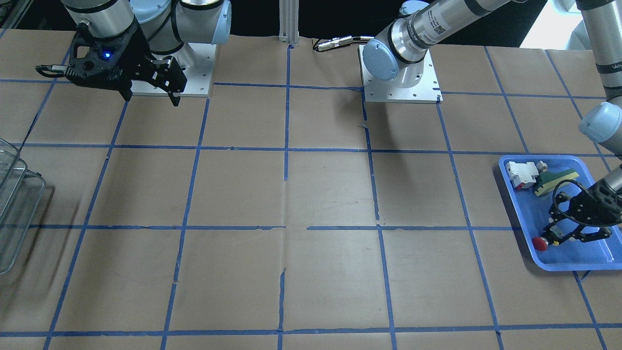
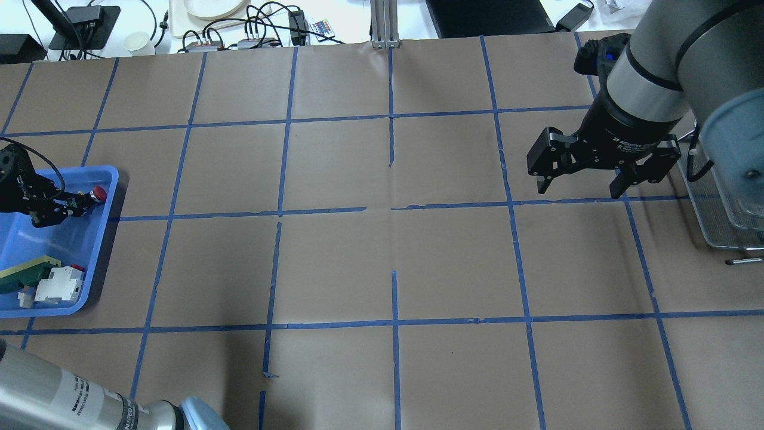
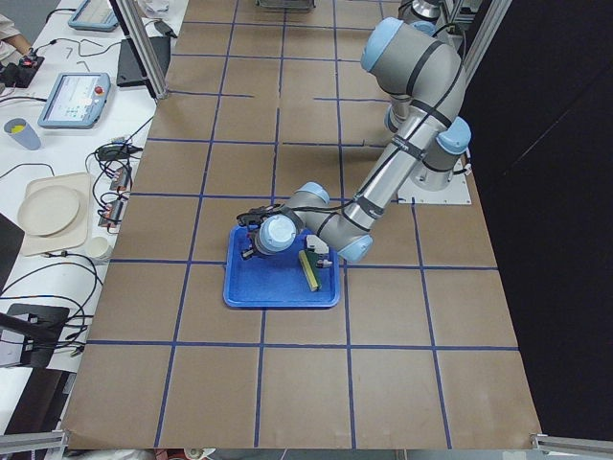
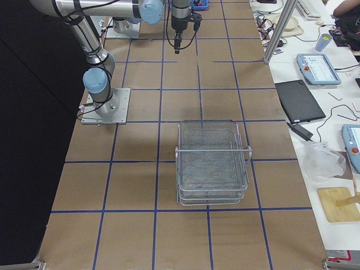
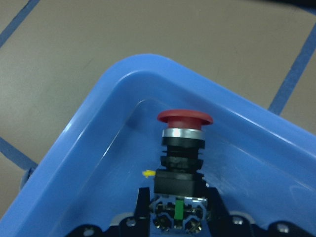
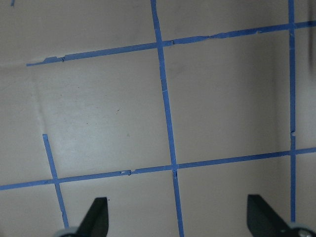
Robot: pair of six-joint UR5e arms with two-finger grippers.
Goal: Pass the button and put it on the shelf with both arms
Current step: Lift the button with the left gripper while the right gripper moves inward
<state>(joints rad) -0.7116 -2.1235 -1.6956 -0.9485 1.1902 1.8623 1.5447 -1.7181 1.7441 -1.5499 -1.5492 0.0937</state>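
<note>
The button (image 1: 539,243) lies in the far corner of the blue tray (image 1: 559,265), red cap pointing toward the middle of the table. My left gripper (image 1: 555,237) is down in the tray and shut on the button's black body. The left wrist view shows the button (image 5: 183,148) with both fingers tight against its end block. It also shows in the overhead view (image 2: 98,193) ahead of the left gripper (image 2: 73,204). My right gripper (image 2: 577,190) is open and empty, raised above the table beside the shelf (image 2: 716,209). The shelf (image 4: 211,163) is a wire-mesh tiered rack and holds nothing.
A white-and-red blocky part (image 1: 521,175) and a green-and-yellow wedge (image 1: 556,181) lie at the tray's robot-side end. The table is brown paper with blue tape lines. Both arm bases (image 1: 401,85) are bolted near the robot's edge.
</note>
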